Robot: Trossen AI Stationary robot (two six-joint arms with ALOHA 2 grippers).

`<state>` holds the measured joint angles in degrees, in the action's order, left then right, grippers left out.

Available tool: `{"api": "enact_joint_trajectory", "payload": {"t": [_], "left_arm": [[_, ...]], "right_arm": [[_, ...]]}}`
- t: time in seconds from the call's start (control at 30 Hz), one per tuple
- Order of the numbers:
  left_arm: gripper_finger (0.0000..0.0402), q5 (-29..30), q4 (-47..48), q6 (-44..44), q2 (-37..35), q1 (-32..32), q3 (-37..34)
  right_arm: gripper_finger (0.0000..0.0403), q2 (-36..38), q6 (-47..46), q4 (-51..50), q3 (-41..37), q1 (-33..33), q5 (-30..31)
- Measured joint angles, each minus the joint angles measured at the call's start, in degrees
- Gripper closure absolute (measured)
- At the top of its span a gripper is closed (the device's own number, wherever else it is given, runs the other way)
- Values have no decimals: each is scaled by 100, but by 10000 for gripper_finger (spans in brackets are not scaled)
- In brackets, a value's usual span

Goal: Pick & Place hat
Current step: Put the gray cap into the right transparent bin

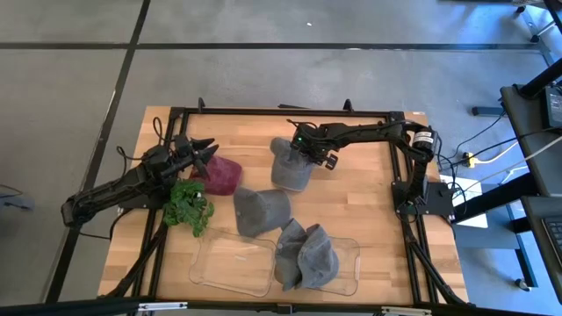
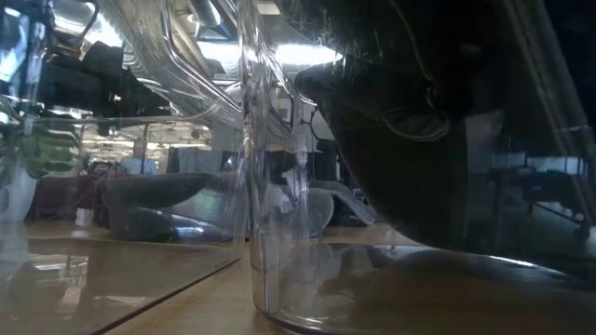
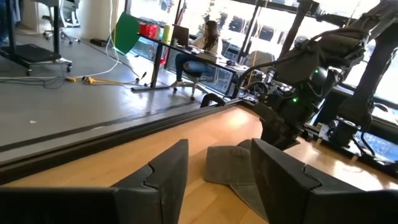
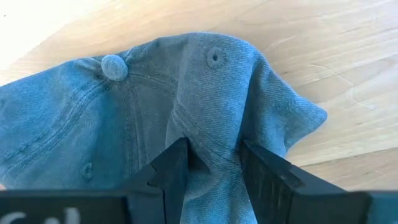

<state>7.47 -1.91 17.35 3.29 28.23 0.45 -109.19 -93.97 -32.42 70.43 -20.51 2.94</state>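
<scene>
Two dark fingers (image 4: 171, 171) of the right gripper (image 4: 214, 165) stand parted around a fold of the grey cap (image 4: 155, 112) on the table (image 1: 369, 189), while the left gripper (image 1: 204, 154), its fingers parted and empty, waits above the maroon cap (image 1: 224, 175).

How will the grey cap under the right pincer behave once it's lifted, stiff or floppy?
Probably floppy: the grey cap is soft denim-like cloth, already bunched into folds where the right pincer straddles its crown. It will likely sag and dangle from that one fold. It looks light, and the weave should not slip easily, though a thin pinch of cloth could pull free.
</scene>
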Motion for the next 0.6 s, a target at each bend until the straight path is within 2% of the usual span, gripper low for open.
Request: {"api": "enact_joint_trajectory", "payload": {"t": [0.43,0.6], "left_arm": [[233,-3,0,-14,0,1,0],[233,-5,0,-11,0,1,0]], "right_arm": [[255,7,0,16,0,0,0],[255,11,-2,305,0,1,26]]}}
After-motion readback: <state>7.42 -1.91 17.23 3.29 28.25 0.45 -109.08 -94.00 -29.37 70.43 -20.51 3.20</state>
